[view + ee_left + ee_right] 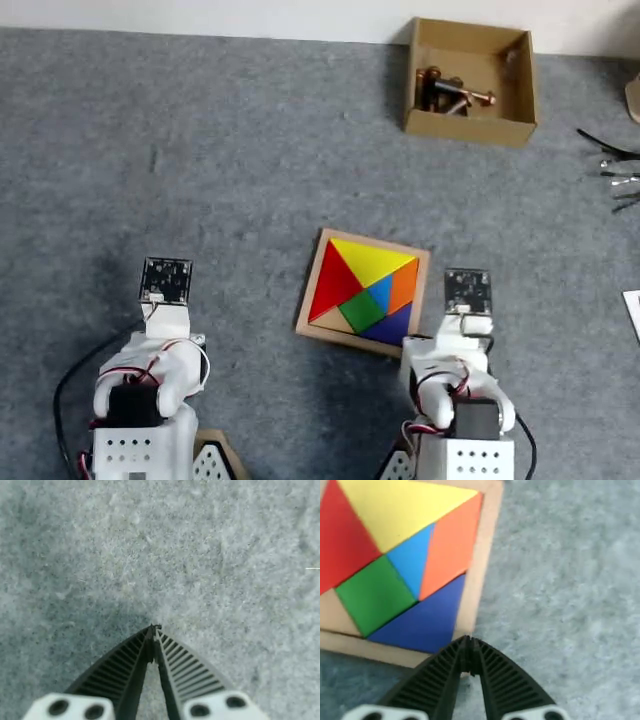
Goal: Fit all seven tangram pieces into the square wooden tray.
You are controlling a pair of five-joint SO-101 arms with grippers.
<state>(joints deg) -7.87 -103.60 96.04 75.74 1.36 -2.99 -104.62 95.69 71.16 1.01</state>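
Observation:
The square wooden tray [308,286] lies mid-table, between the two arms. Inside it sit a red triangle [332,280], a yellow triangle [372,260], an orange piece [403,287], a light blue triangle [381,293], a green square [361,311] and a dark blue triangle [394,325]. A wood-coloured triangular patch [325,318] fills the near left corner; whether it is a piece or bare floor I cannot tell. My right gripper [468,641] is shut and empty, its tip at the tray rim [481,570] beside the dark blue triangle [422,620]. My left gripper [154,628] is shut over bare grey felt.
A cardboard box [470,80] holding several metal parts stands at the back right. Thin cables [612,165] and a white sheet [633,310] lie at the right edge. Grey felt covers the table.

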